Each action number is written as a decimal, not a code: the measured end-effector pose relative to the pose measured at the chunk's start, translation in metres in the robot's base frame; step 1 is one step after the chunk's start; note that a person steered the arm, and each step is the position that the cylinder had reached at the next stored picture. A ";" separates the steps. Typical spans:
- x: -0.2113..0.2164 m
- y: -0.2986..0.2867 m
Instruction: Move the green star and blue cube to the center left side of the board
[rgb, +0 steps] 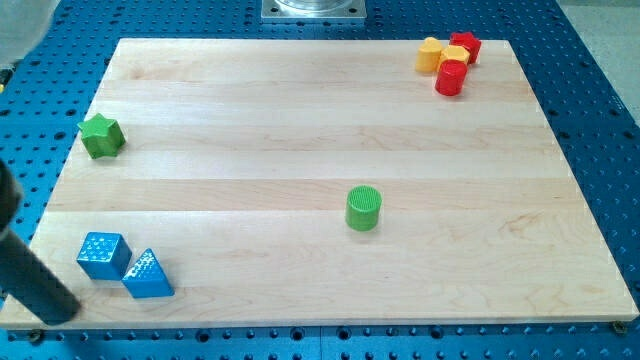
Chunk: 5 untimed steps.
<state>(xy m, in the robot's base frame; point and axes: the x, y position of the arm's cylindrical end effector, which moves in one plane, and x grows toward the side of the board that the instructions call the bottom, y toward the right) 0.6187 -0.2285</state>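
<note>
— So, where do the task's blocks sit on the tabletop (300, 150)?

— Green star (101, 136) hugs the left edge, toward the far corner. Blue cube (103, 254) touches a blue triangular block (148, 275) near the bottom-left corner.

— Room to move?

— Plenty; only a green cylinder (363, 208) stands mid-board. Yellow and red blocks (449, 59) crowd the top-right corner.

— And the claw?

— None here, just the rod. My tip (60, 311) rests at the bottom-left edge, beside the cube; its upper length is cut off.
</note>
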 end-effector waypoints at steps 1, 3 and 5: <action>-0.028 0.016; -0.082 0.038; -0.108 0.017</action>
<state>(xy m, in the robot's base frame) 0.5104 -0.2117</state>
